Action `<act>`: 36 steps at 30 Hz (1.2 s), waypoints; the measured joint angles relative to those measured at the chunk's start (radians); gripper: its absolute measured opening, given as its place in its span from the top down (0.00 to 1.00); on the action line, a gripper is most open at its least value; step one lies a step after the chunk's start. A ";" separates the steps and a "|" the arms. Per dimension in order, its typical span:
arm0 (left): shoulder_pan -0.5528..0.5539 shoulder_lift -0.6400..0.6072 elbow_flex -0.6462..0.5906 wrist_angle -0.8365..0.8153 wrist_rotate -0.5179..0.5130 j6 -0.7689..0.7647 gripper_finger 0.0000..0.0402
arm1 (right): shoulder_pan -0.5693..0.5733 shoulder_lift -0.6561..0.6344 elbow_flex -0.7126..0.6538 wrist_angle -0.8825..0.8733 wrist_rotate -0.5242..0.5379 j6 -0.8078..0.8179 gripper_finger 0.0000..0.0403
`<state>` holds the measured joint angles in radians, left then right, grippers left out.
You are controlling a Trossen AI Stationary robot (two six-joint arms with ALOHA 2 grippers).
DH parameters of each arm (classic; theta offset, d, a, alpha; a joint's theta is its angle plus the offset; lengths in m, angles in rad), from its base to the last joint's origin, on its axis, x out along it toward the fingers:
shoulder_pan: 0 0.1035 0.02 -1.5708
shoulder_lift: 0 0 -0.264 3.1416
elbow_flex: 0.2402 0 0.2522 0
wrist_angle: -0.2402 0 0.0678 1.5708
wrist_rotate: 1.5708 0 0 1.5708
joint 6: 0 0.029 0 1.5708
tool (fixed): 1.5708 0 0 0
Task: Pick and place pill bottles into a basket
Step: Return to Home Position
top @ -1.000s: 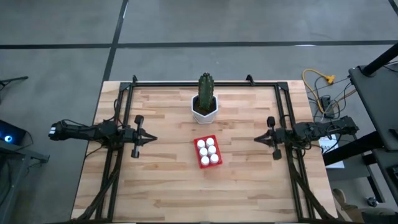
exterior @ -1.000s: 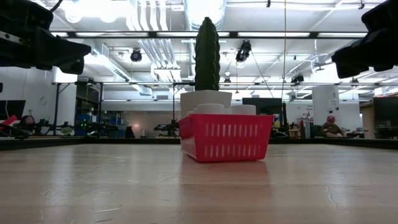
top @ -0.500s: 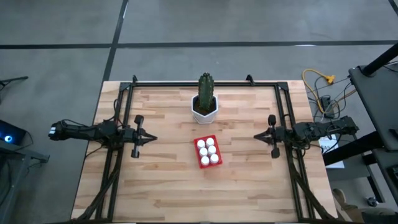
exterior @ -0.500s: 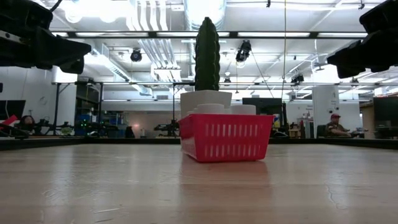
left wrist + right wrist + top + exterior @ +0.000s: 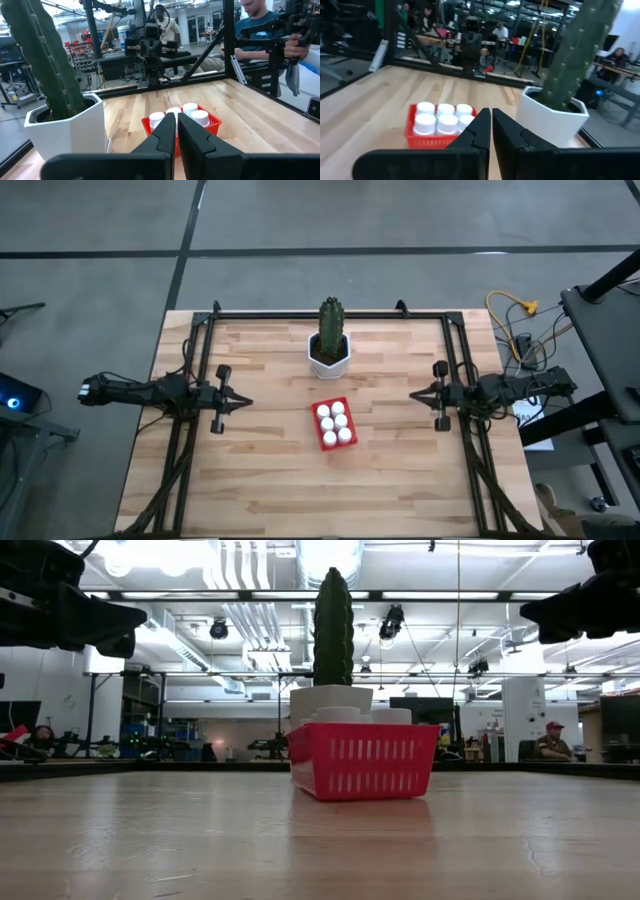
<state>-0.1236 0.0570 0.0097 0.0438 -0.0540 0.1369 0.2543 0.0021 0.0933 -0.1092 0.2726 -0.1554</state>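
The red basket (image 5: 333, 425) stands on the wooden table near its middle, with several white pill bottles (image 5: 334, 420) upright inside it; it also shows in the low view (image 5: 362, 760), the left wrist view (image 5: 200, 120) and the right wrist view (image 5: 427, 135). My left gripper (image 5: 246, 404) hovers shut and empty at the table's left. My right gripper (image 5: 412, 397) hovers shut and empty at the table's right. Both point toward the basket from a distance.
A green cactus in a white pot (image 5: 329, 350) stands just beyond the basket toward the far edge. Dark metal frame rails (image 5: 200, 350) run along the left, right and far sides of the table. People sit in the room beyond the table.
My right gripper has risen a little. The basket and bottles have stayed put.
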 joint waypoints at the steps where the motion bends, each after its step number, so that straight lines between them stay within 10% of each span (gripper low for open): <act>1: 0.000 0.000 0.000 0.000 0.000 0.000 1.00 | 0.000 0.000 0.000 -0.001 0.007 -0.003 0.98; 16: 0.000 0.000 0.000 0.000 0.000 0.000 1.00 | -0.079 -0.001 0.000 -0.003 0.096 -0.030 0.98; 36: 0.000 0.001 0.000 0.000 -0.004 0.000 1.00 | -0.146 -0.002 -0.070 0.195 -0.143 -0.025 0.98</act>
<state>-0.1234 0.0578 0.0097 0.0433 -0.0581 0.1371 0.1081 0.0006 0.0237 0.0853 0.1299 -0.1803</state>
